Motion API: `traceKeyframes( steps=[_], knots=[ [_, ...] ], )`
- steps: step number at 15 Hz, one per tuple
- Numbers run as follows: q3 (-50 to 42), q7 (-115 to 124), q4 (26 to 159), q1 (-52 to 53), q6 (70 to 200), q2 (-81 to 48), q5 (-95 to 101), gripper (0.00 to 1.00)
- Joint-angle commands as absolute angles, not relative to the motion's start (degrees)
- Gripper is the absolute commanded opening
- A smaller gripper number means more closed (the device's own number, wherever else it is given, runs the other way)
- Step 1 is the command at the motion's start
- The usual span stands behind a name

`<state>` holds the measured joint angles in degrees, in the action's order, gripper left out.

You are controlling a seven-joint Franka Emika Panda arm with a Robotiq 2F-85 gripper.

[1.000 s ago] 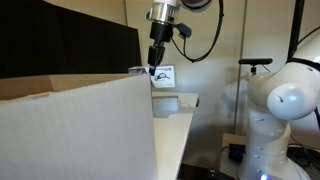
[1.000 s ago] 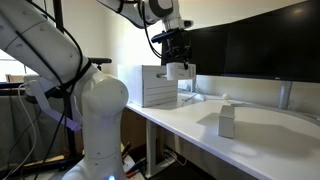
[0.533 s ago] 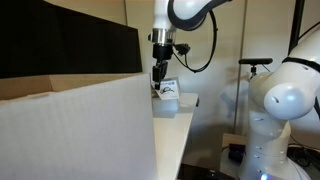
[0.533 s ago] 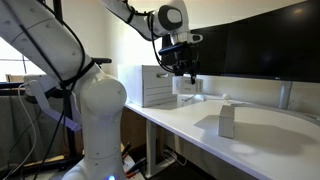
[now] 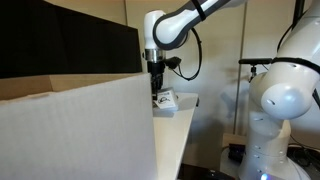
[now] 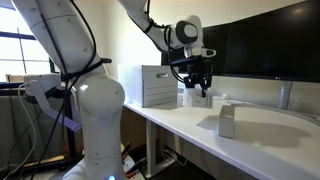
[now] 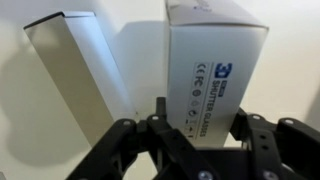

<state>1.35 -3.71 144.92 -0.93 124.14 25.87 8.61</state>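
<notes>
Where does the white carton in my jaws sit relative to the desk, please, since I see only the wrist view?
Observer: In an exterior view the white carton hangs low over the desk; I cannot tell whether it touches.
Operator: Thank you. Is anything large nearby?
Observer: Yes, a large cardboard box stands in the foreground of that view, apart from the carton.
Operator: And what is behind the desk?
Observer: Dark monitors run along its back edge.
</notes>
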Motion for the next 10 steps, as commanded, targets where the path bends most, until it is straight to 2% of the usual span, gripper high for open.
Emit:
traceKeyframes(
  steps=[1, 10],
  knots=[
    [0.5, -3.2, 141.1, -2.0, 124.5, 20.7, 10.4, 0.32],
    [-2.5, -3.4, 136.4, -3.6, 124.1, 14.2, 11.7, 0.32]
  ],
)
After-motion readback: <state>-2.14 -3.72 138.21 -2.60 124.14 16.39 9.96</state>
